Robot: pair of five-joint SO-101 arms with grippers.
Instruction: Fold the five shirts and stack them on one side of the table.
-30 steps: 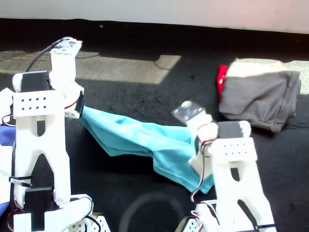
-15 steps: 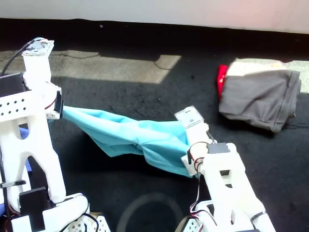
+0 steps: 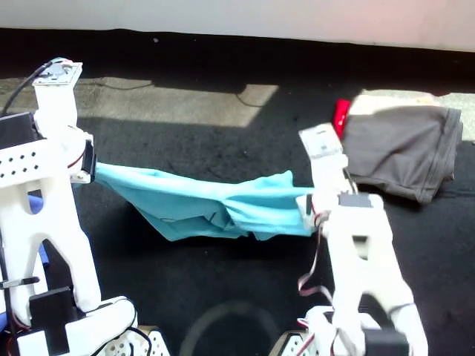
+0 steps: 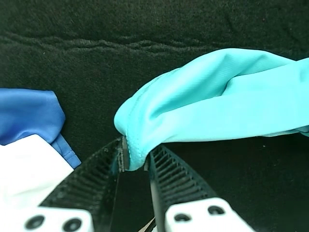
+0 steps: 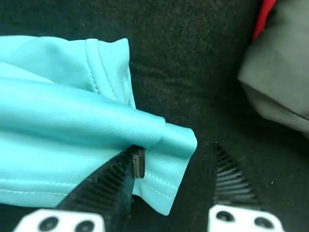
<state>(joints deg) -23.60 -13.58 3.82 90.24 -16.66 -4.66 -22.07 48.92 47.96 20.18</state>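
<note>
Left gripper (image 4: 137, 162) is pinched shut on one end of the teal shirt (image 3: 208, 204); right gripper (image 5: 177, 157) has its jaws apart, the other end draped over one of them. Between the two the shirt hangs stretched and bunched over the table (image 3: 223, 297). I judge this the spreading step: next, a firmer right hold, then lowering it flat. Beyond the right gripper sits a folded grey shirt (image 3: 401, 152); the teal sleeves are lost in folds
</note>
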